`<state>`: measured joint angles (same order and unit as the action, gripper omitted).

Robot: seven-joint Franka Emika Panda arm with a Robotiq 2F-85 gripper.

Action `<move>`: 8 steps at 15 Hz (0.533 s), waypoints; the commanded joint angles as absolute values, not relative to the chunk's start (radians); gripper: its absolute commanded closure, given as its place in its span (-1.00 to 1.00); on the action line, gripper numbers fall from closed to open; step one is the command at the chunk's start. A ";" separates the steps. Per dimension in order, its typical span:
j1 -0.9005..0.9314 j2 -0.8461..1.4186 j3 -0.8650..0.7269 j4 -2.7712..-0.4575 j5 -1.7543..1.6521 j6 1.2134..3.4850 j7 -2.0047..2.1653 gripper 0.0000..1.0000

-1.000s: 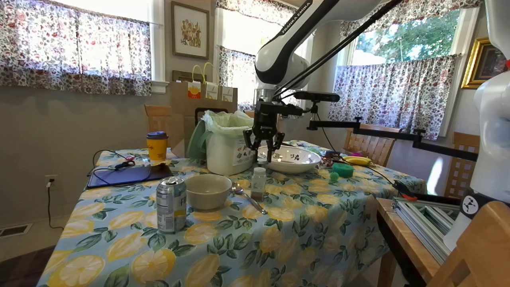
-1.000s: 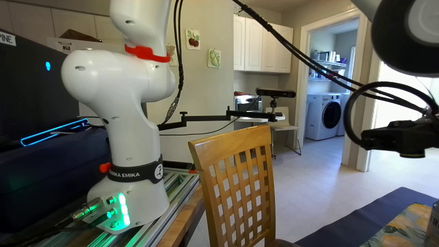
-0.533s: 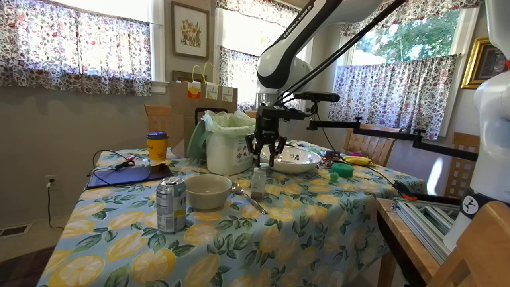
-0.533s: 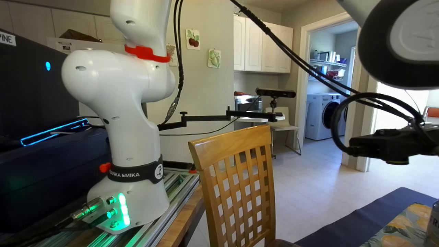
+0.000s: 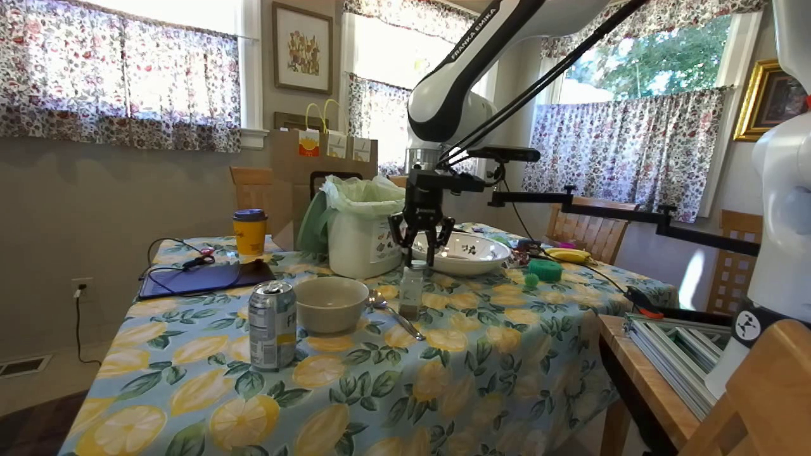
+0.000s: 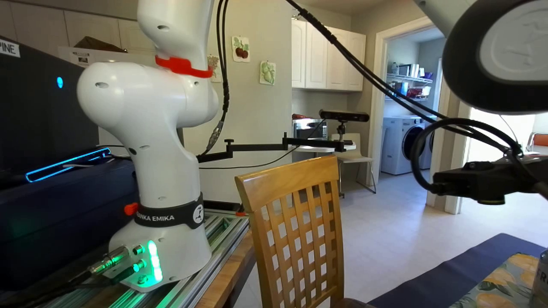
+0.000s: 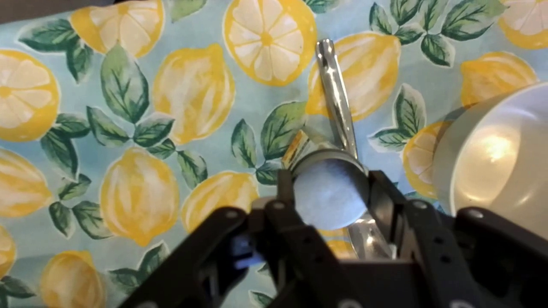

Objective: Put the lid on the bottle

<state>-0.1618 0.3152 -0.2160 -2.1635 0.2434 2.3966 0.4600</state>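
A small clear bottle [image 5: 410, 294] stands upright on the lemon-print tablecloth in an exterior view. My gripper [image 5: 419, 263] points down right above its mouth. The fingers are shut on the lid [image 7: 329, 196], a round pale disc held flat between the fingertips [image 7: 332, 182] in the wrist view. The lid is at or just over the bottle's top; I cannot tell whether they touch. In the wrist view only a labelled side of the bottle [image 7: 299, 147] shows behind the lid, and its mouth is hidden. The bottle, lid and fingers are out of view in an exterior view.
A spoon [image 5: 402, 323] lies close beside the bottle, also under the lid in the wrist view [image 7: 337, 94]. A grey bowl [image 5: 331, 307] and a can [image 5: 272, 329] stand near. A lined white bin [image 5: 361, 244] and a wide white bowl [image 5: 472, 253] stand behind.
My gripper has come down with the lid toward the bottle's top. Over the last half second it has shifted only slightly. The bottle has not moved.
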 commanded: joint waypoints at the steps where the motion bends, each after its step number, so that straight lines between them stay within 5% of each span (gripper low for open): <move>1: -0.164 0.295 -0.211 -2.179 0.252 2.409 0.435 0.57; 8: -0.164 0.300 -0.211 -2.174 0.255 2.435 0.437 0.57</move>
